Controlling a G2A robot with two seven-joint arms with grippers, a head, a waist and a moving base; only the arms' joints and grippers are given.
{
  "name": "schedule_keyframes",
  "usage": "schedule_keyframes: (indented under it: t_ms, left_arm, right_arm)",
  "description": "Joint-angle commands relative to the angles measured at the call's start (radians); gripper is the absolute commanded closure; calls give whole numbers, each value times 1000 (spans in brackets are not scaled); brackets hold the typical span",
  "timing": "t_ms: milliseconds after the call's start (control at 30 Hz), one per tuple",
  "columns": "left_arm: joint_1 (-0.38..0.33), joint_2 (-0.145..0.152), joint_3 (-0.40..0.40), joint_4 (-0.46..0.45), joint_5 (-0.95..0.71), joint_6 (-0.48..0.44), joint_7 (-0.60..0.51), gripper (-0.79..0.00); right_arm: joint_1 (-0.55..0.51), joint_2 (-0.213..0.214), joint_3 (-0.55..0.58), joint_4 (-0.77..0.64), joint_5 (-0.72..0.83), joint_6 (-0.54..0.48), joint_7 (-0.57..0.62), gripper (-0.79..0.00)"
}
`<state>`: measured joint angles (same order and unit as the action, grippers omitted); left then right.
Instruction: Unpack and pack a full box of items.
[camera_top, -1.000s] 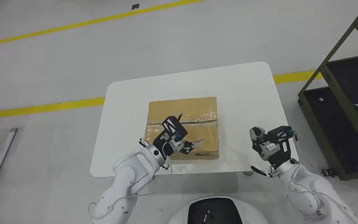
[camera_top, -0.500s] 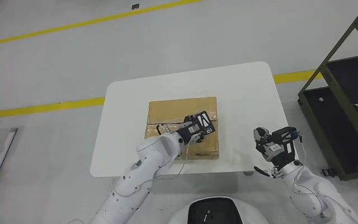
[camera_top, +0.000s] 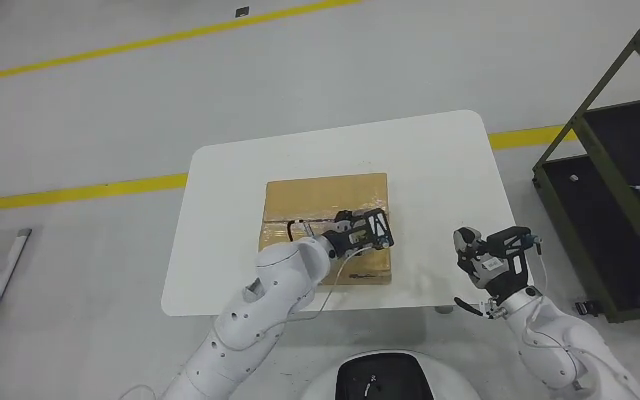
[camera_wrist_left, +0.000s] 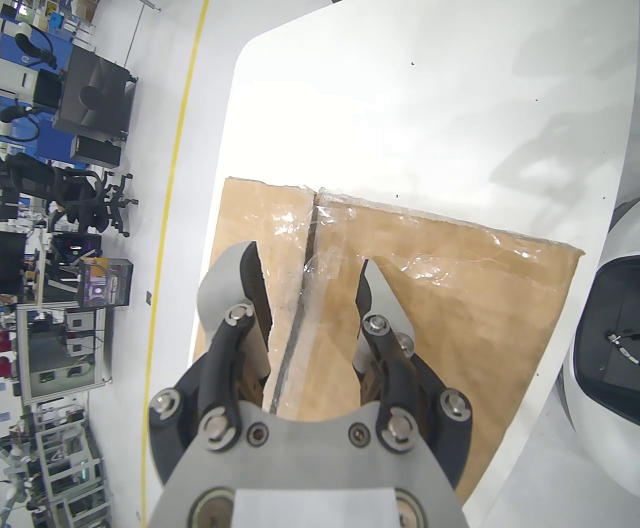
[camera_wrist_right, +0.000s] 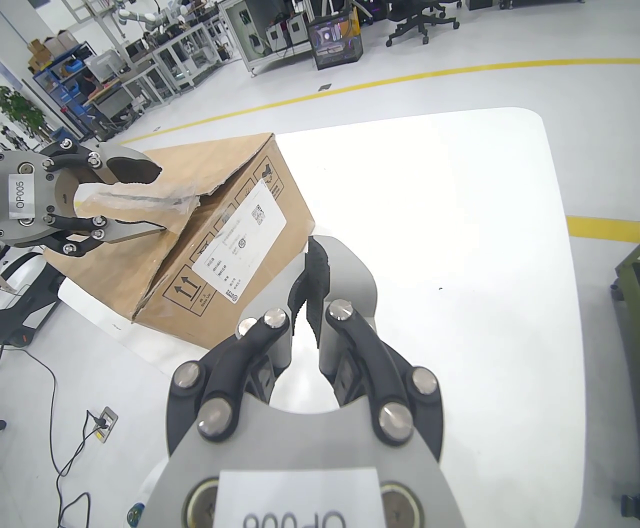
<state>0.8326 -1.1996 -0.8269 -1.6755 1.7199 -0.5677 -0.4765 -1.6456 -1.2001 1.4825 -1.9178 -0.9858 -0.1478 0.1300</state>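
A taped brown cardboard box (camera_top: 325, 200) lies in the middle of the white table (camera_top: 430, 160). My left gripper (camera_top: 383, 228) hovers low over the box's right part, open. In the left wrist view its fingers (camera_wrist_left: 255, 280) straddle the box's (camera_wrist_left: 450, 310) top seam and a loose strip of clear tape (camera_wrist_left: 300, 300). The right wrist view shows the left gripper (camera_wrist_right: 157, 200) at the box's (camera_wrist_right: 235, 200) top corner, with the crumpled tape (camera_wrist_right: 140, 197) running between its jaws. My right gripper (camera_top: 490, 255) stays off the table's front right edge, shut on nothing (camera_wrist_right: 307, 290).
A white label (camera_wrist_right: 240, 240) covers the box's side that faces the right arm. Bare tabletop (camera_wrist_right: 450, 200) stretches right of the box. A green metal rack (camera_top: 600, 170) stands on the floor to the table's right.
My left gripper swung from the box's front right part back and a little rightward, now over the seam's right end. The right arm barely shifted.
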Motion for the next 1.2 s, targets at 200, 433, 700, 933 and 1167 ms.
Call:
schedule_keyframes:
  t_ms: [200,433,700,933,1167]
  left_arm:
    - [-13,-10,17,21,52,3,9,-351]
    - [-19,-17,23,33,105,14,34,-212]
    - [-7,-21,9,33,124,20,51,0]
    - [18,-19,-49,5,115,83,82,0]
    - [95,3,-205,-97,78,139,58,0]
  right_arm:
    - [3,-1,1,-1,0,0,0,0]
    - [1,-1,4,-4,-2,1,2,0]
    - [3,-2,3,-3,-1,0,8,0]
    - [13,-3,-2,-1,6,-2,9,0]
    - [27,-4,-1,8,53,-34,8,0]
